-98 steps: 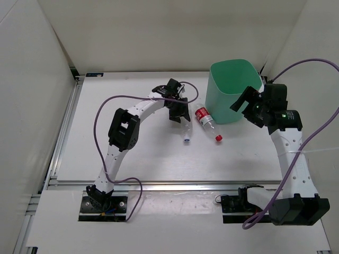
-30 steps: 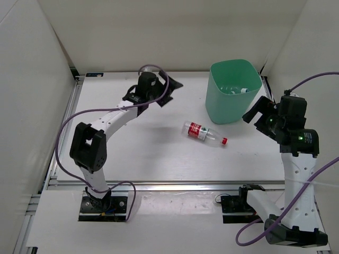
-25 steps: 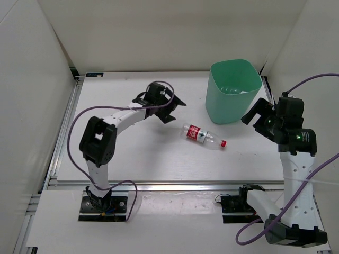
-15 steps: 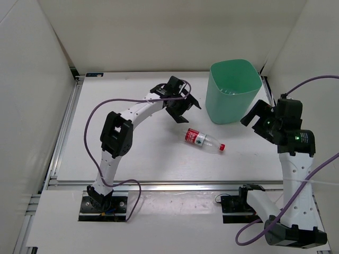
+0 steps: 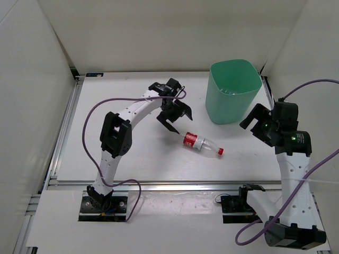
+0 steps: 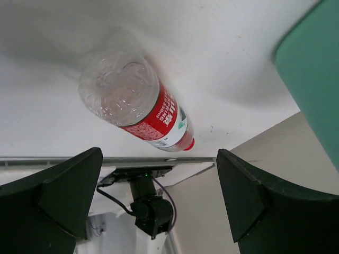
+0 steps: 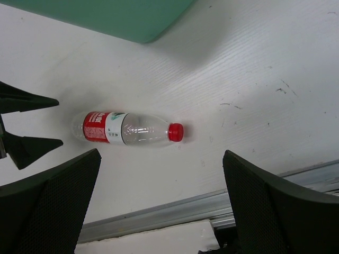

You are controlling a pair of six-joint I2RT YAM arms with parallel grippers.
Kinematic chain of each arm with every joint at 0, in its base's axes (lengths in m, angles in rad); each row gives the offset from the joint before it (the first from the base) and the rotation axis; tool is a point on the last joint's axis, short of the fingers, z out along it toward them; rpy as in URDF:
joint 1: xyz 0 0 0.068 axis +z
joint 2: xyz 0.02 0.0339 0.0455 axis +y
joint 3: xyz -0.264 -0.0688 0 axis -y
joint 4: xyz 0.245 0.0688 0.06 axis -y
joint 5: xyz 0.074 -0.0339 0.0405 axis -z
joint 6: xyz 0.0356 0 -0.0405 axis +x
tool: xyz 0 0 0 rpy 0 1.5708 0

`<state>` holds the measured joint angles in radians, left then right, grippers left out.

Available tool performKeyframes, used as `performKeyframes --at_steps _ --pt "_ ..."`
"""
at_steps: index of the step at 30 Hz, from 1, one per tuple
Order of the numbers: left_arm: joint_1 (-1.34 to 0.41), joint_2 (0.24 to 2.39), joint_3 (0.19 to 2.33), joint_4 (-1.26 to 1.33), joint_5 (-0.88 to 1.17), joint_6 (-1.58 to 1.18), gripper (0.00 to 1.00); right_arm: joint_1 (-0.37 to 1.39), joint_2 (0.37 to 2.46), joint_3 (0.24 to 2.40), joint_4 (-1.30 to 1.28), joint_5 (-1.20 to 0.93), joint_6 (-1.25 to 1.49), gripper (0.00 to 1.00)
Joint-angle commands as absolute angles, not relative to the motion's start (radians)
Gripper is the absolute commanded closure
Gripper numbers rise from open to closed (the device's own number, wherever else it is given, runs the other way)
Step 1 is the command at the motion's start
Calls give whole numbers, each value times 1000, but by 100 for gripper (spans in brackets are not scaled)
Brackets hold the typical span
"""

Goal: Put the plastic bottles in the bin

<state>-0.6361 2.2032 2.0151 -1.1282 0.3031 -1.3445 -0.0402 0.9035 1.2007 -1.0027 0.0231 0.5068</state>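
The clear plastic bottle with red label and red cap (image 5: 203,144) lies on its side on the white table (image 5: 132,159), cap end pointing towards the right arm. It is well apart from the mint-green plastic bin (image 5: 234,90), which stands upright at the far right. The left gripper (image 5: 174,117) hovers just beside the bottle's base end, jaws spread fully and holding nothing. The right gripper (image 5: 254,120) hangs near the bin's near-right wall, jaws likewise spread wide and empty.
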Motion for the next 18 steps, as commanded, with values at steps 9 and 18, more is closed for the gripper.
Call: performKeyframes --at_steps 9,18 --pt "-667 2207 2045 -1258 353 -1515 0 -46 891 1170 -954 0 517 0" --pt "-707 2289 2013 -1220 376 -1516 0 -46 882 1152 -954 0 517 0"
